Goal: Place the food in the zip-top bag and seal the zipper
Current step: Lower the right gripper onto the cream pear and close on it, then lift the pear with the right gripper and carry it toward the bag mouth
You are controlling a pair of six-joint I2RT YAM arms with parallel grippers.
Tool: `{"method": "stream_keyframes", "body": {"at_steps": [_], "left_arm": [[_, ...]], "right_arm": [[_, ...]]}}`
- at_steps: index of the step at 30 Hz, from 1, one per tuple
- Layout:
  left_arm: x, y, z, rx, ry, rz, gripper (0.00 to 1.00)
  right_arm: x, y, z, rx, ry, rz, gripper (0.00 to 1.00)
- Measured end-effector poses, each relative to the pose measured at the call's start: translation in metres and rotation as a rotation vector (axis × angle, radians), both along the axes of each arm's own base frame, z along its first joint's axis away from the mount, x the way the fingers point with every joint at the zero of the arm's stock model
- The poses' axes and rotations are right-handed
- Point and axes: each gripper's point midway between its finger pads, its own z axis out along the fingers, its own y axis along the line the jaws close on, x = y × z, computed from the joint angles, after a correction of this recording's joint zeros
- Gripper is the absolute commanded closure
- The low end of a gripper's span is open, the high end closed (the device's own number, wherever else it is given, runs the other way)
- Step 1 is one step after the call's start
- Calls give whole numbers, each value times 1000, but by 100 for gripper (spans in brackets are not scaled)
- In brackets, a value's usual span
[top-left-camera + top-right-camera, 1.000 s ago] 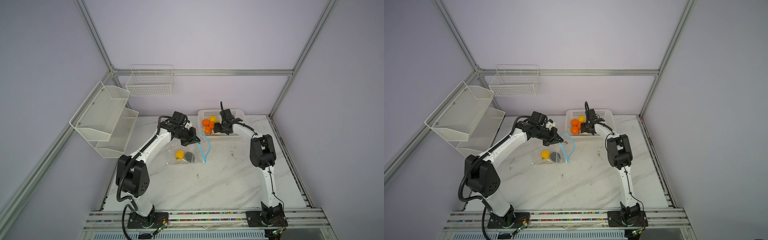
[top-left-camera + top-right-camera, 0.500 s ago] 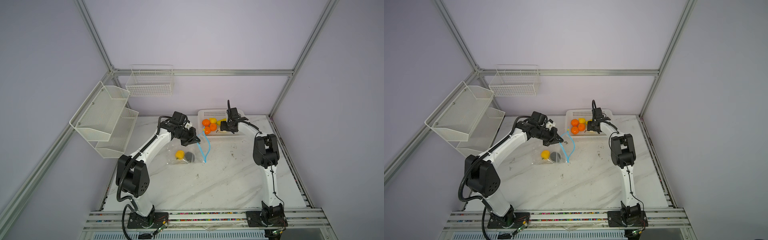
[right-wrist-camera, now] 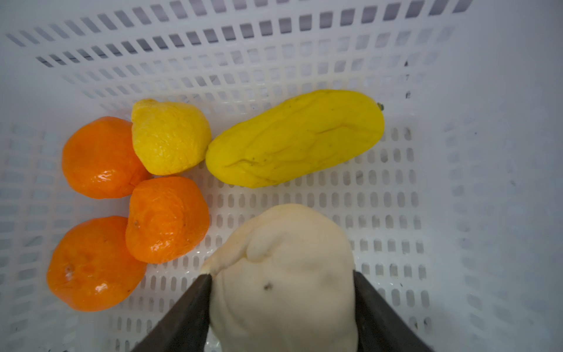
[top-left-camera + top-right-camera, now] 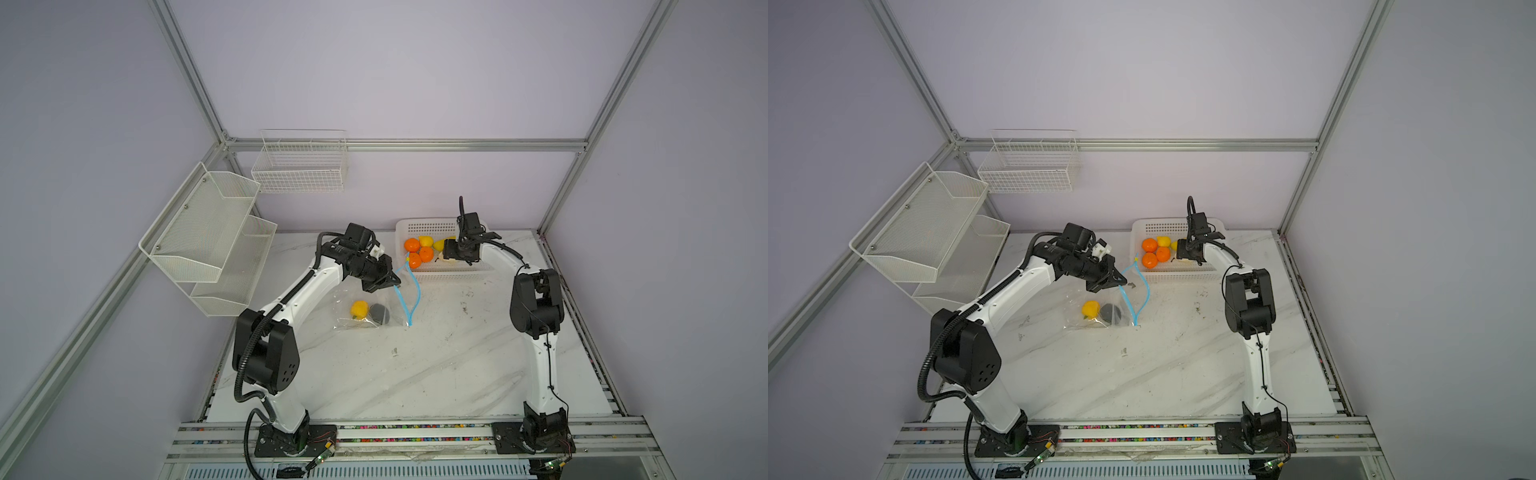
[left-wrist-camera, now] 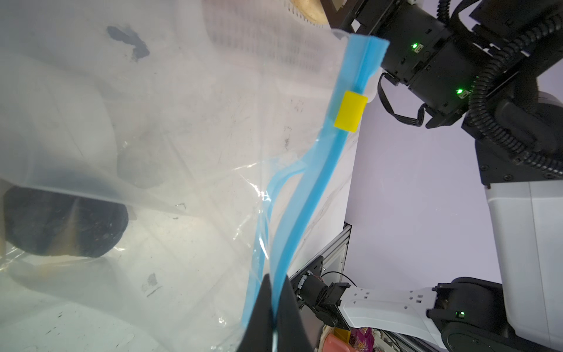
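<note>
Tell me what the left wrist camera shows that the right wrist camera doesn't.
Only left wrist: the zip-top bag, its zipper with yellow tab, the dark lump inside, and the left end effector shut on the zipper. Only right wrist: three tangerines, a yellow fruit, the long yellow piece, and the cream-white bulb gripped by the right end effector. Both: the white basket, blurred through the bag from the left wrist.

Robotics laboratory test cell. Evidence: aluminium-profile frame (image 4: 189, 70) enclosing plain lilac panels (image 4: 395, 62); marble-patterned worktop (image 4: 415, 374) at centre; left arm (image 4: 305, 291) and right arm (image 4: 540, 365) bolted to a slotted rail (image 4: 415, 434) along the lower edge; mesh shelves (image 4: 208, 232) fixed at left.
</note>
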Motion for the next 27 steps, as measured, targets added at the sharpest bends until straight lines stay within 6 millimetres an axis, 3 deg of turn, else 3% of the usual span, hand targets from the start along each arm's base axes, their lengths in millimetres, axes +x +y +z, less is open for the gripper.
{"method": "stream_keyframes", "body": {"at_steps": [15, 27], "left_arm": [[0, 0, -1, 0, 3, -1, 100], [1, -1, -4, 3, 9, -1, 100]], "right_arm": [[-13, -5, 38, 9, -60, 6, 32], [-42, -2, 78, 85, -120, 32, 32]]}}
